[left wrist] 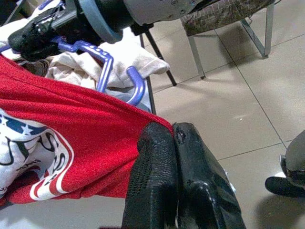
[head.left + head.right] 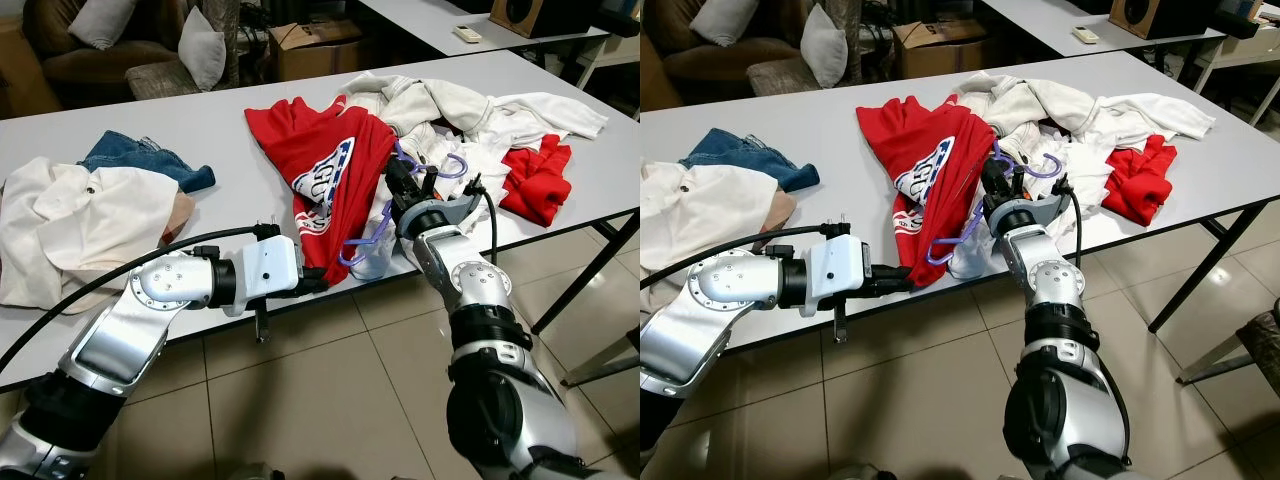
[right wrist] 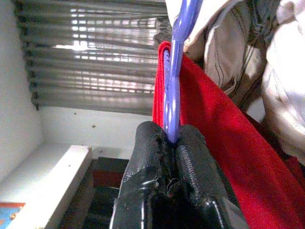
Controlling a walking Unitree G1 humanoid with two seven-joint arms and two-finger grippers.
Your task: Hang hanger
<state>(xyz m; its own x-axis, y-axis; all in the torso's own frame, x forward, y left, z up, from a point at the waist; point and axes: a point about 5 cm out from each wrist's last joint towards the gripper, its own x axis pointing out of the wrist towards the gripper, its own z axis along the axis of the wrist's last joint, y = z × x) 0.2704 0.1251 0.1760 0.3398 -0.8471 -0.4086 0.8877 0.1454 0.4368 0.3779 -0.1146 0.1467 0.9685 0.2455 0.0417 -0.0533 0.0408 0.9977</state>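
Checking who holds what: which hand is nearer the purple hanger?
Right. The right hand is shut on the purple hanger; the left hand pinches the red shirt's hem just beside it.

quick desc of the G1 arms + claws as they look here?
Both arms are silver segments joined by black joints. Left arm ends in a white wrist block, with a black cable looping over it. Right arm has a black cable at its wrist. Each claw has two textured black fingers.
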